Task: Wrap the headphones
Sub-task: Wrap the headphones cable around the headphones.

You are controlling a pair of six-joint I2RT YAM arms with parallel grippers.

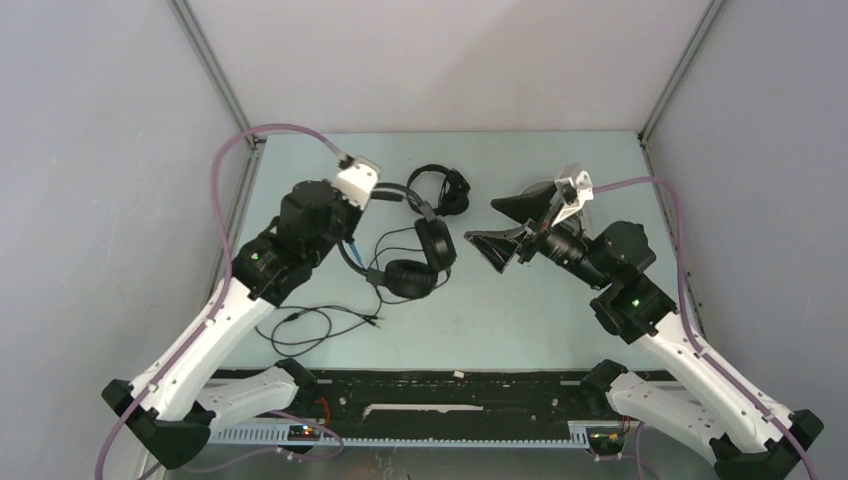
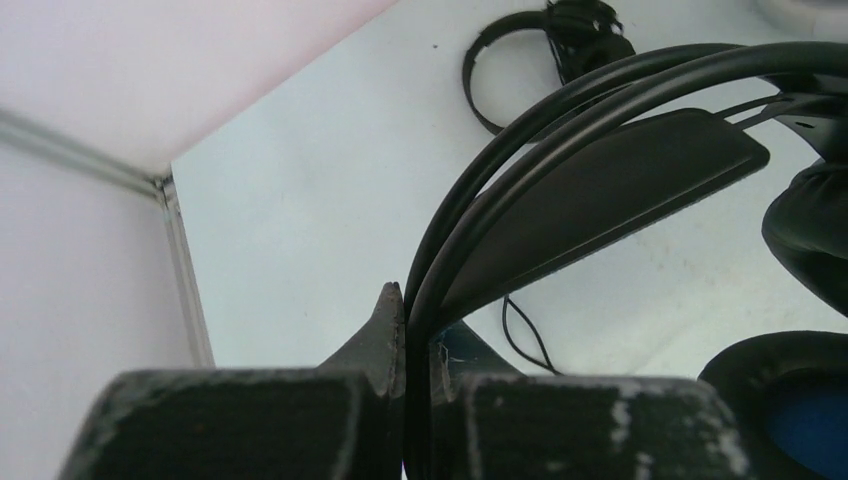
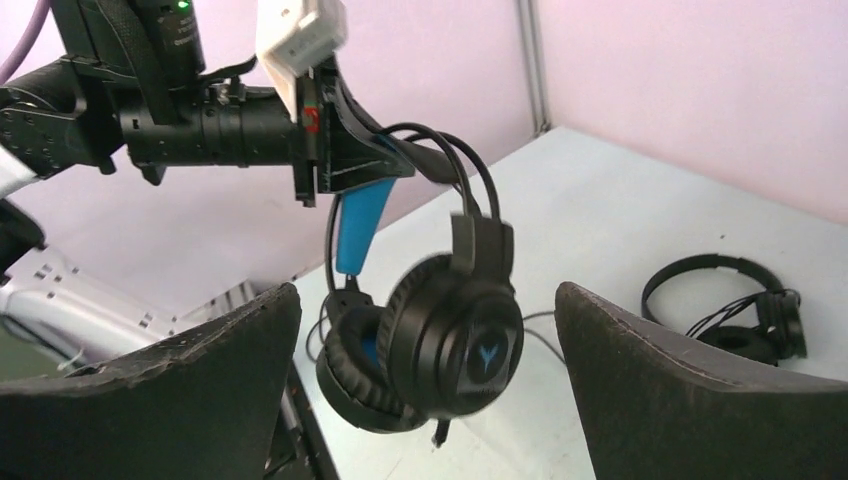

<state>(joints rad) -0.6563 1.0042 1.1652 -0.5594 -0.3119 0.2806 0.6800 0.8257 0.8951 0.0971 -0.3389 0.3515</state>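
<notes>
My left gripper is shut on the headband of the bulky black headphones and holds them off the table. The ear cups hang below, and the blue lining shows in the right wrist view. In the left wrist view the headband wires run between my closed fingers. Their cable trails on the table. My right gripper is open and empty, facing the hanging ear cups from the right, apart from them. The small slim black headset lies behind. The white headset is only partly in view.
The slim headset also shows in the left wrist view and the right wrist view, flat on the pale table. Grey walls enclose the table on three sides. A black rail runs along the near edge.
</notes>
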